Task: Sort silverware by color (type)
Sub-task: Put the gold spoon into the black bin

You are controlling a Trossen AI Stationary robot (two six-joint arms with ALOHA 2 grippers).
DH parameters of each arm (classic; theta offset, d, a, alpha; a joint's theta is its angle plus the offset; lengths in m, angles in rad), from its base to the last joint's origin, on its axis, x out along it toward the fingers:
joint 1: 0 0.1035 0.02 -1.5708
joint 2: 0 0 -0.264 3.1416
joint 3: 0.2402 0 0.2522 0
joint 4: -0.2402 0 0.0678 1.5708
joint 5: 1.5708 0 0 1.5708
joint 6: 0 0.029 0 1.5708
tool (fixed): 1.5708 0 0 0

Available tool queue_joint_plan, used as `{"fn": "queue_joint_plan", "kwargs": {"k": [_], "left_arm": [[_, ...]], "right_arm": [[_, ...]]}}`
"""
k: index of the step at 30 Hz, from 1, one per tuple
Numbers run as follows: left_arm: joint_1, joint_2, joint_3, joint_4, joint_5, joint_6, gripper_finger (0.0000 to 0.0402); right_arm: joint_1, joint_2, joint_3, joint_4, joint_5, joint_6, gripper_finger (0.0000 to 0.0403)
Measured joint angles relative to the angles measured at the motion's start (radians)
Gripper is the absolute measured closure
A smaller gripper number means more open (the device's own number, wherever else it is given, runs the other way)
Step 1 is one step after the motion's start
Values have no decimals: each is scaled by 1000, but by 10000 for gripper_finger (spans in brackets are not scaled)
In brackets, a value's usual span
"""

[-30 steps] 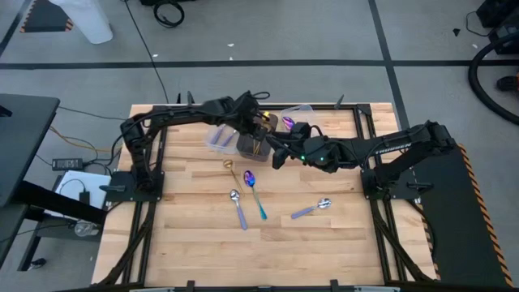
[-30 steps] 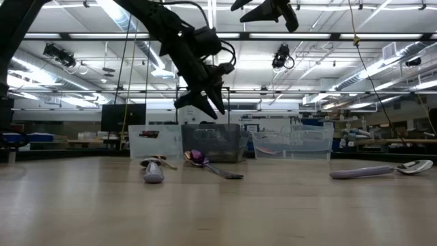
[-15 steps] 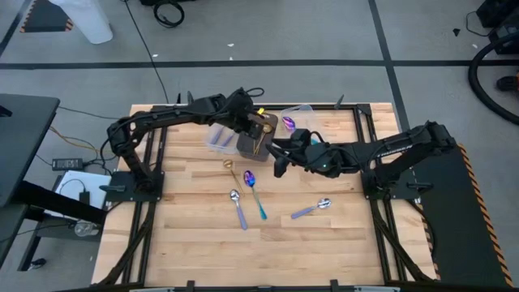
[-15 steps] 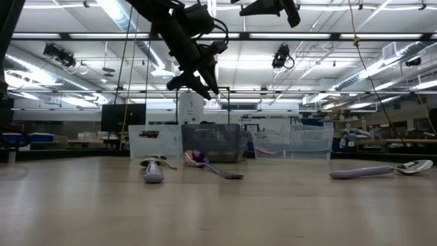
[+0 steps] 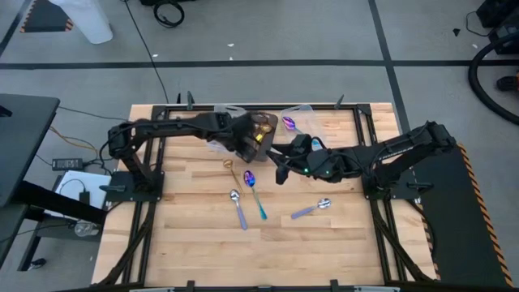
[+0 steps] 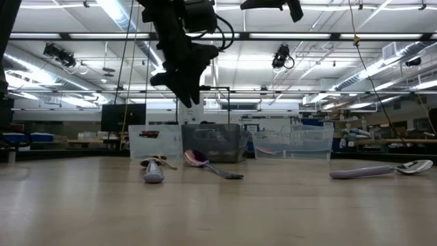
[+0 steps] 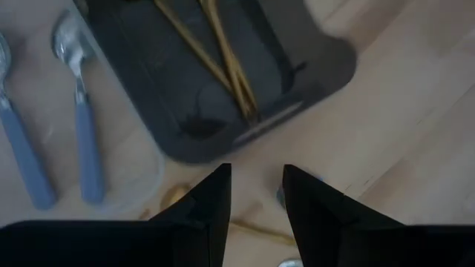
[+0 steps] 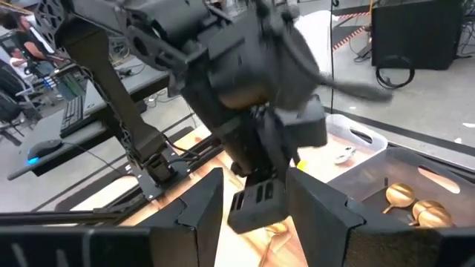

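Left gripper [image 7: 256,194] part open, empty — over the dark bin [image 7: 223,67]; gold spoon [image 5: 230,167] at its 6 o'clock. Right gripper [image 5: 280,162] part open, empty — purple spoon [image 5: 252,183] at its 8 o'clock.

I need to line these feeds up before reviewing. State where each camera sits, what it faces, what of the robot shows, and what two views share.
High view: overhead, facing down on the table; both arms show.
Low view: table height, facing the room; the left tool hangs above the bins.
Left wrist view: on the left arm, facing down at the dark bin; its own fingers show.
Right wrist view: on the right arm, facing the left arm; its own fingers show.
Shared: gold spoons in the dark bin, left wrist and right wrist.
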Motion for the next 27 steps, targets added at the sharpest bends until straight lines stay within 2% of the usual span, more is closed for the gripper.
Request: {"fn": "queue_joint_plan", "kwargs": {"k": [13, 27], "left_arm": [[-78, -2, -210, 76, 22, -149, 271], [-118, -2, -404, 253, 21, -436, 271]], "right_arm": [[26, 0, 0, 0, 0, -6, 245], [54, 0, 0, -1, -1, -15, 245]]}}
